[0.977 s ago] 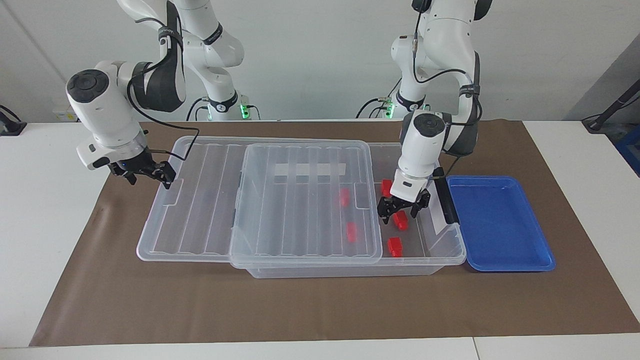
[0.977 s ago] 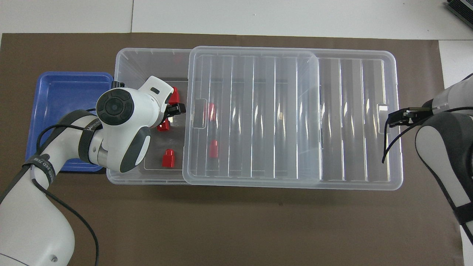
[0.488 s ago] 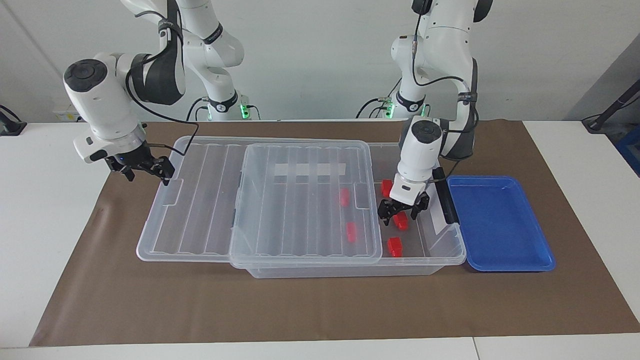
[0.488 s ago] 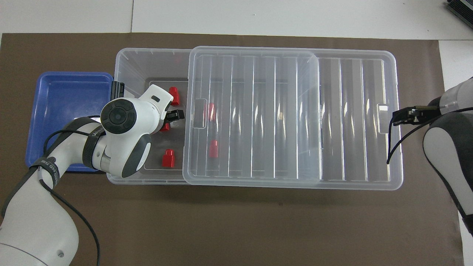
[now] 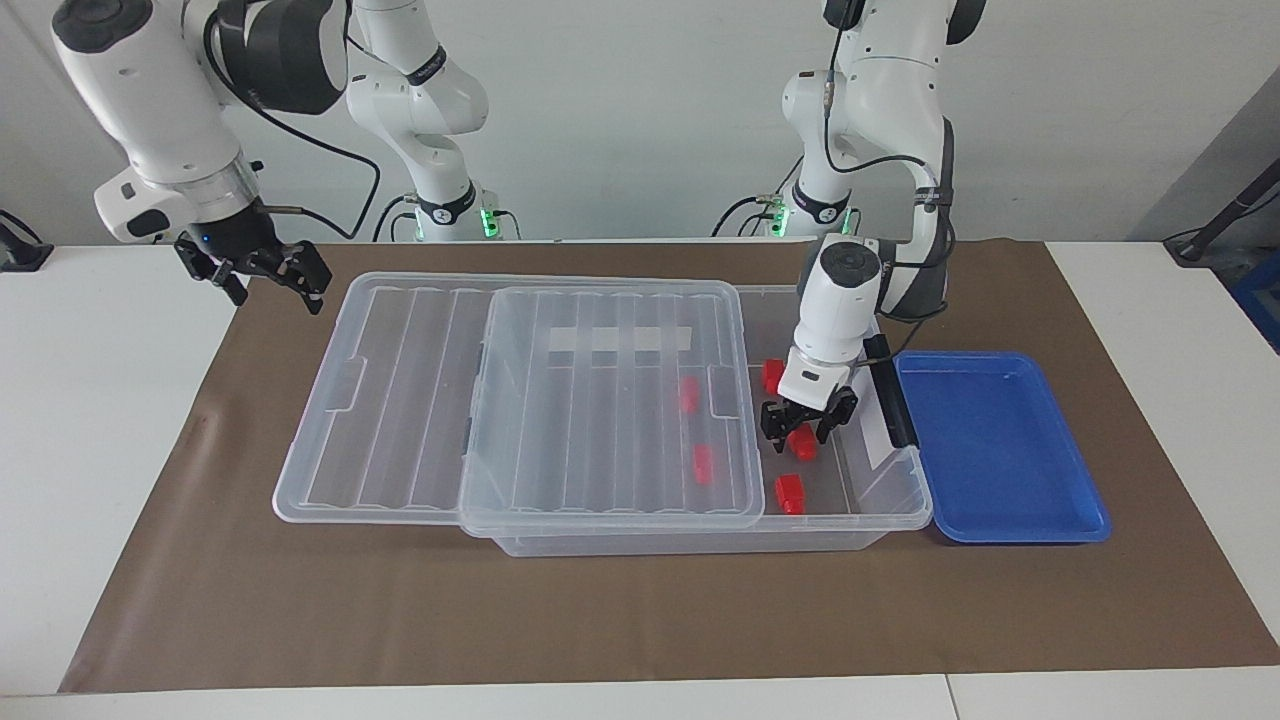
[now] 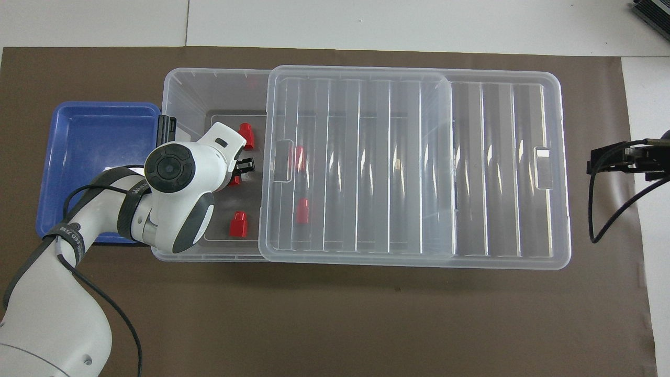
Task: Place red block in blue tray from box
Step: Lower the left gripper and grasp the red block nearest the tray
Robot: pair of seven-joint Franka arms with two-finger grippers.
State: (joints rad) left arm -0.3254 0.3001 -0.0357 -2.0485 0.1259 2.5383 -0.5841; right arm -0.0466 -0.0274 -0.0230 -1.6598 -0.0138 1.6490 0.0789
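Right gripper [image 5: 262, 272] — hanging raised over the brown mat [image 5: 240, 420] at the right arm's end of the table, clear of the lid, fingers spread and holding nothing. Clear lid [image 5: 420, 400] is lying slid toward the right arm's end, half overhanging the box [image 5: 880, 510] and leaving its other end uncovered. Two red blocks are showing through the lid [image 5: 689, 394] [image 5: 703, 465]. In the uncovered end, three more are sitting on the floor: one nearest the robots [image 5: 772, 375], one farthest from them [image 5: 790, 493], and between these the red block [image 5: 802, 443] that the left gripper [image 5: 797, 425] is reaching down to — fingers parted on either side of it, whether gripping it cannot be told. Blue tray [image 5: 1000, 450] is lying just beside the box at the left arm's end, with no block in it.
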